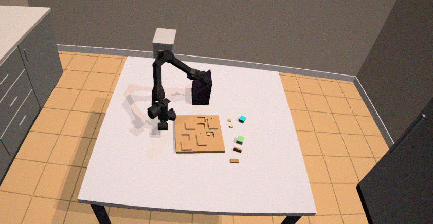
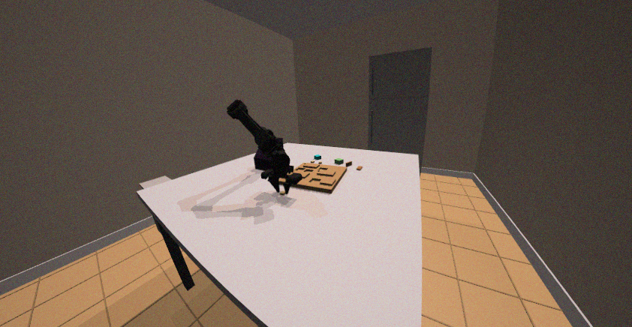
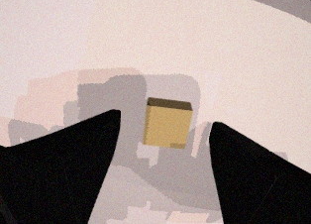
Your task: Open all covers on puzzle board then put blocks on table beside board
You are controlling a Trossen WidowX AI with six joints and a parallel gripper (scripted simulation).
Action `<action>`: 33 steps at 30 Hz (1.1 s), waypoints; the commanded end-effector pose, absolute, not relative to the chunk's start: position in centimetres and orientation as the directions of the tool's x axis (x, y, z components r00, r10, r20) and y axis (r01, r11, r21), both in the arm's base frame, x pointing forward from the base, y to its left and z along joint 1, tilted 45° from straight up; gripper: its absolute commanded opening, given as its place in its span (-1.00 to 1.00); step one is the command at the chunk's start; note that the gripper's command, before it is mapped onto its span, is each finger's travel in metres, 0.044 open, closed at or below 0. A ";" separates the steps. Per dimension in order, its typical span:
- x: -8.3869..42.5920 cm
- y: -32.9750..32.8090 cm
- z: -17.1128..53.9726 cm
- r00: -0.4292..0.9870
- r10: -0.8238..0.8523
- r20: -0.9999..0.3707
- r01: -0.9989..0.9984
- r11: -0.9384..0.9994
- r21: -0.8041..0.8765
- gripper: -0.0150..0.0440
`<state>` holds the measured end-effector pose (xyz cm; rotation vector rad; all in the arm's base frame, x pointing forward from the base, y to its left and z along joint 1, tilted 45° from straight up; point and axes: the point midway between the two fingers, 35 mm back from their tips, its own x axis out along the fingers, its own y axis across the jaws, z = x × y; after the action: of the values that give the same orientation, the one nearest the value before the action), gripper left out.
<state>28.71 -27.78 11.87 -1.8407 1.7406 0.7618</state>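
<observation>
My gripper (image 2: 282,189) (image 3: 166,124) is open, low over the table left of the puzzle board (image 1: 219,147) (image 2: 338,176). A yellow block (image 3: 168,126) lies between the parted fingers, touching neither. A cyan block (image 1: 242,119) (image 2: 317,157), a green block (image 1: 240,139) (image 2: 338,161), two orange-brown blocks (image 1: 237,149) (image 1: 234,161) and two small yellow pieces (image 1: 229,119) (image 1: 230,126) lie on the table right of the board. Another small yellow piece (image 1: 208,134) is at a recess in the board. The covers' exact positions are too small to tell.
The white table (image 1: 194,183) (image 2: 353,245) carries the board and blocks. A dark box-shaped object (image 1: 201,94) stands behind the board, below the arm's raised links. A pale pedestal (image 1: 164,36) stands behind the table's back edge.
</observation>
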 end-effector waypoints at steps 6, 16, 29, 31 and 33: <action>28.8 -27.6 12.1 0.031 -0.723 -0.690 -0.998 -0.066 0.023 1.00; 28.9 -25.3 14.1 0.032 -0.720 -0.694 -0.997 -0.068 0.025 1.00; 28.5 -22.3 16.9 0.033 -0.718 -0.695 -0.997 -0.073 0.028 1.00; 28.5 -22.2 17.0 0.033 -0.719 -0.695 -0.997 -0.073 0.028 1.00; 28.5 -22.1 17.0 0.033 -0.718 -0.695 -0.997 -0.069 0.024 0.91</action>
<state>28.42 -22.39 16.43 -1.8404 1.7329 0.7891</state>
